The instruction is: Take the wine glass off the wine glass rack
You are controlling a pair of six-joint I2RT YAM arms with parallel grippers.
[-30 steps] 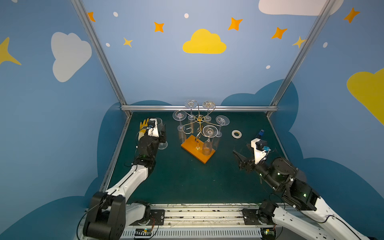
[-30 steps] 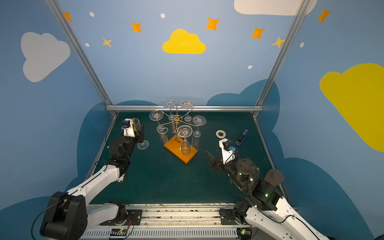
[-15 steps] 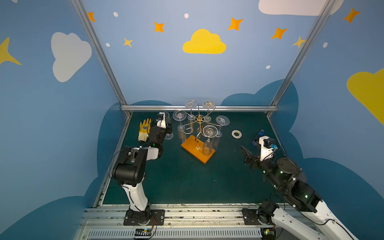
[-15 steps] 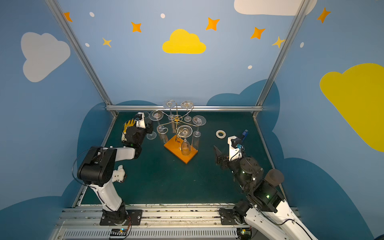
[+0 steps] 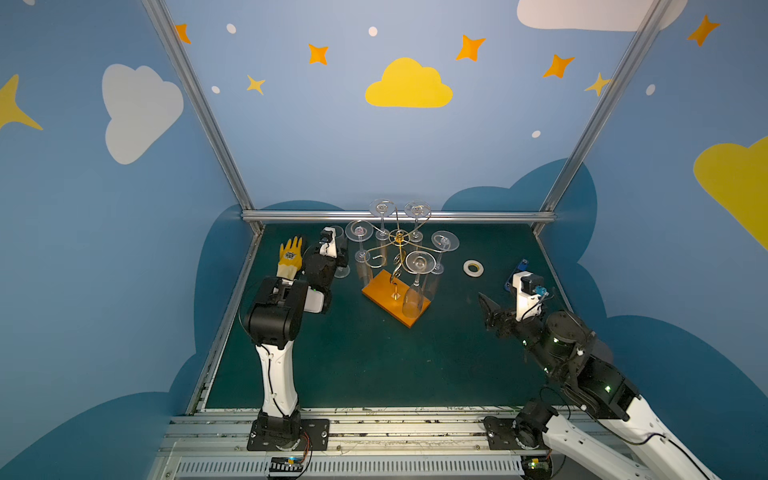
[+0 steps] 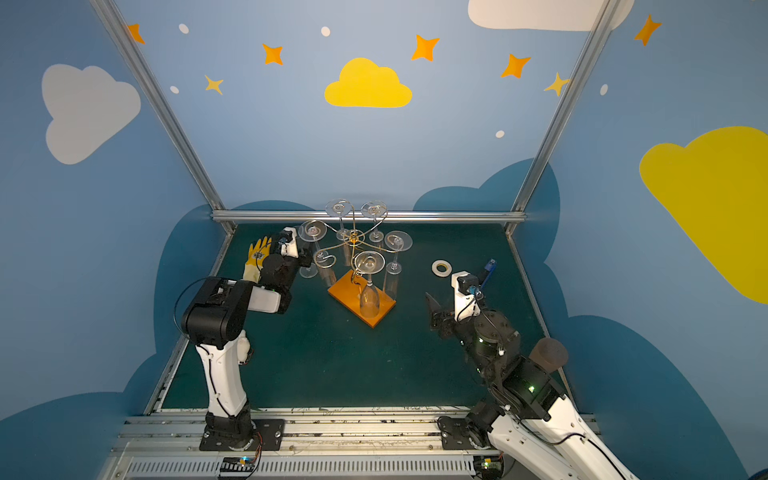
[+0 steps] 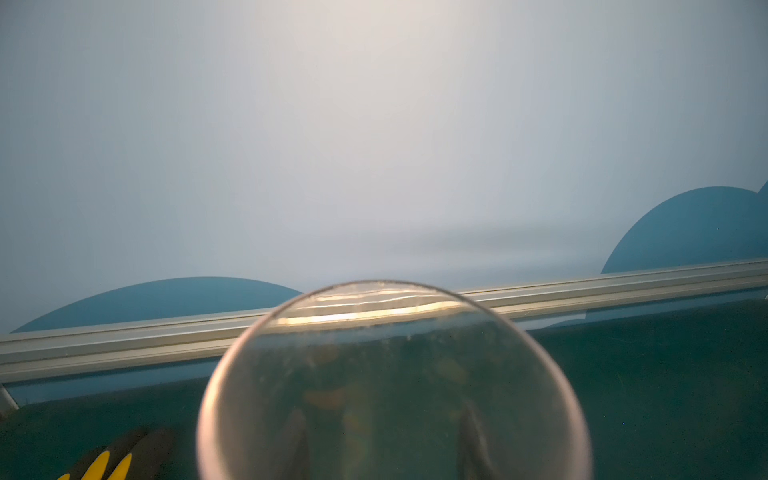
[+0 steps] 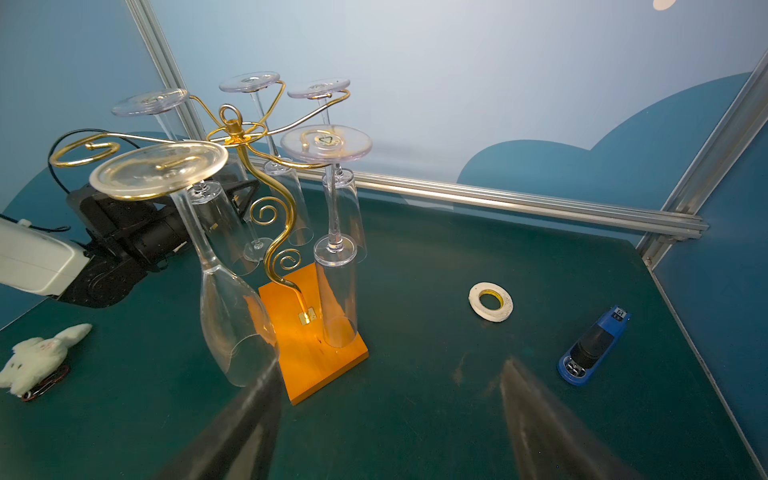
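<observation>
Right gripper (image 5: pixel 490 313) sits low over the green mat (image 5: pixel 374 365) at near right, jaws spread wide and empty. Mid-table, the wine glass rack (image 5: pixel 384 293) stands upright on its orange base, with five glasses (image 5: pixel 419 262) hanging bowl-down. Tape roll (image 5: pixel 473 268) lies to its right. At far left, just beside the rack, left gripper (image 5: pixel 337 258) is closed around the wine glass (image 7: pixel 390 374), off the rack, rim up (fingers show through the bowl; foot-to-mat contact unclear).

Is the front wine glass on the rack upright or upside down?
Upside down: the wine glass hangs from the wine glass rack, its foot on a gold spiral arm, its bowl opening downward.
</observation>
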